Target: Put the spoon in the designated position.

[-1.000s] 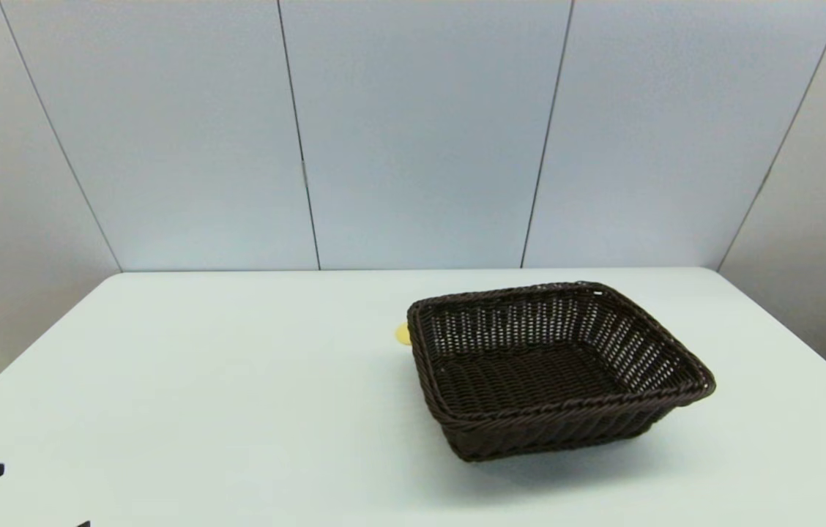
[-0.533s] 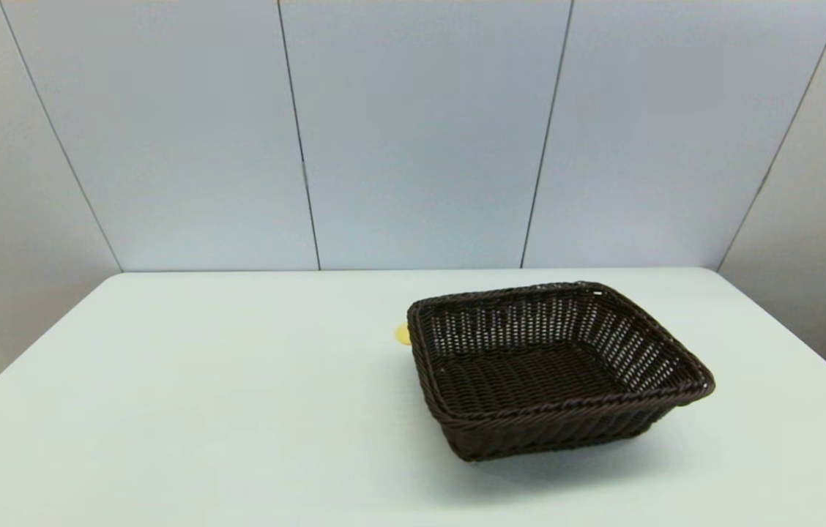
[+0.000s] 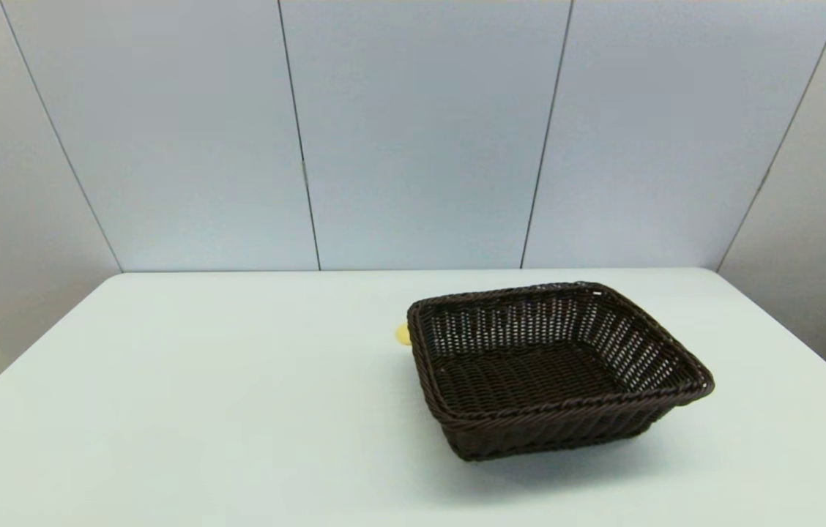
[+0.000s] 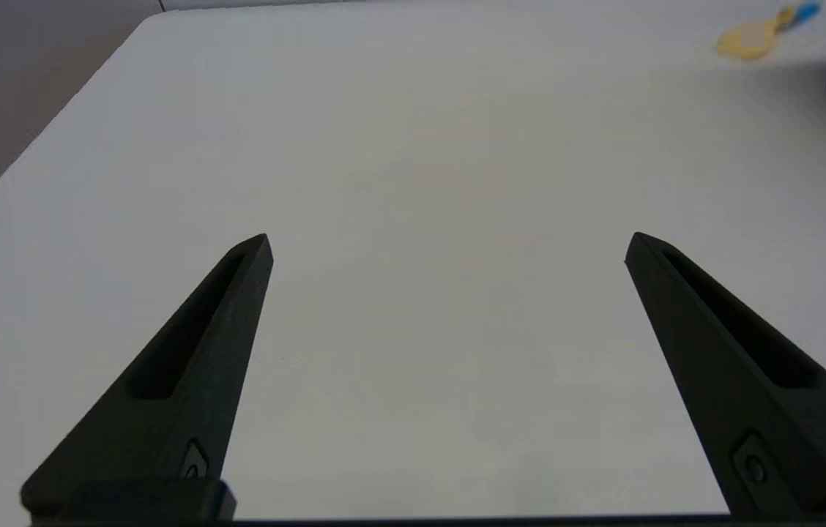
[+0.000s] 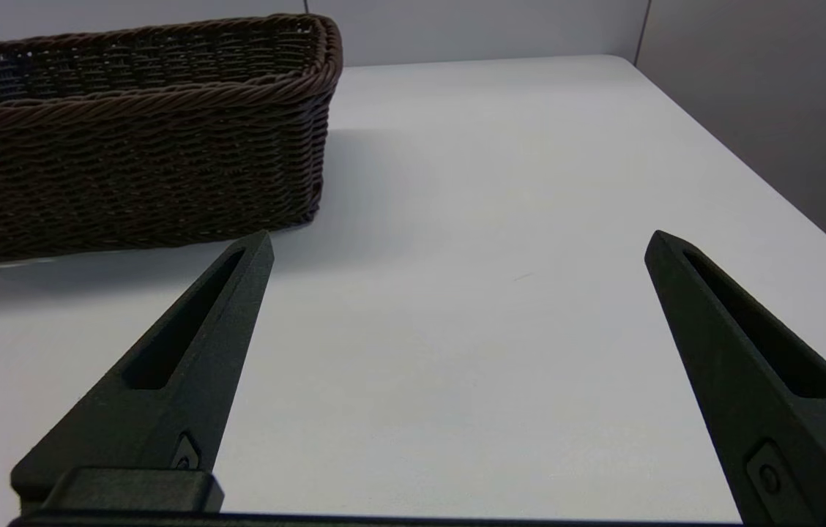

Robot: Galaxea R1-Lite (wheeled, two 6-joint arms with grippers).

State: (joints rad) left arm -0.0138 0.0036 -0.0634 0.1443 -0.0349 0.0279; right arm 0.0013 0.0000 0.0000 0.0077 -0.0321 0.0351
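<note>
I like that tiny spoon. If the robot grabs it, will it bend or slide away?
The spoon looks like thin plastic, so probably light and fairly stiff. It lies flat on the smooth table beside the basket, so it may skid if nudged, and its low profile could make pinching tricky. It shouldn't roll. Both the left gripper and right gripper are open, far from it.

Left gripper (image 4: 448, 245) fingers (image 4: 201, 359) spread; spoon (image 4: 761, 33) well beyond.

Soft even light, faint shadow beside basket (image 3: 559, 366); spoon (image 4: 753, 36) perhaps blurred
</note>
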